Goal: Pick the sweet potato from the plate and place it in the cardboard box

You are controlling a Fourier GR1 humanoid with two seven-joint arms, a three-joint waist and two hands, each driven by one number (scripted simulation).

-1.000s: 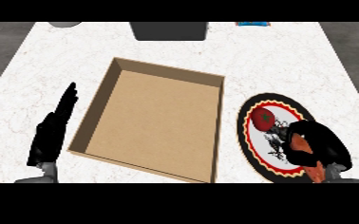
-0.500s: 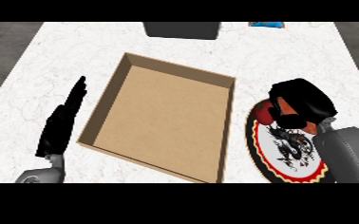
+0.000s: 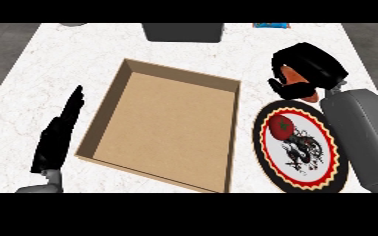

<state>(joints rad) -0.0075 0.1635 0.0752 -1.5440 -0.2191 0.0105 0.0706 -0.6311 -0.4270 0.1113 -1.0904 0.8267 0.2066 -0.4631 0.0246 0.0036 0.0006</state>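
Note:
My right hand point(image 3: 310, 67) is curled round the orange sweet potato point(image 3: 297, 75), holding it above the counter just beyond the plate's far edge and to the right of the box. The round plate point(image 3: 297, 147) with a black rim, red dotted ring and white disc lies at the right, with a tomato on it. The open cardboard box point(image 3: 168, 122) sits in the middle of the white marble counter, its inside bare. My left hand point(image 3: 57, 135) rests open, fingers straight, along the box's left side.
A dark grey block point(image 3: 183, 31) stands at the counter's far edge behind the box. A blue object point(image 3: 272, 25) peeks in at the far right, and a grey item point(image 3: 71, 24) at the far left.
My right hand has lifted the sweet potato off the plate and carried it away from me past the plate's far rim. The left hand stays put.

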